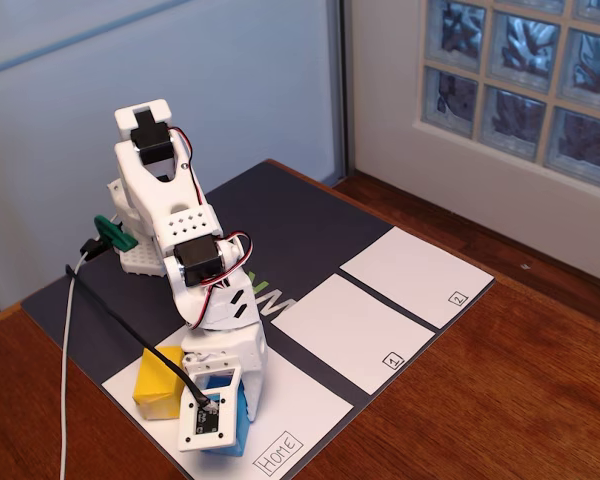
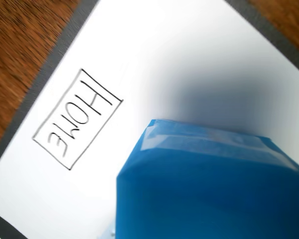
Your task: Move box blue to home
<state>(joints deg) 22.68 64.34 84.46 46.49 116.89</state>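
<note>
The blue box (image 1: 237, 418) stands on the white sheet (image 1: 300, 402) marked "Home" (image 1: 278, 452), right under my gripper (image 1: 225, 420). The white arm bends down over it, and the wrist camera board hides part of the jaws. In the wrist view the blue box (image 2: 209, 184) fills the lower right, very close, over the white sheet (image 2: 139, 50) and next to the boxed "HOME" label (image 2: 77, 120). No finger shows in the wrist view, so I cannot tell whether the jaws are open or shut.
A yellow box (image 1: 160, 385) sits on the same sheet, touching or nearly touching the blue box's left side. Two more white sheets marked 1 (image 1: 350, 330) and 2 (image 1: 415, 275) lie to the right on the dark mat (image 1: 300, 215). Cables (image 1: 70, 330) hang at the left.
</note>
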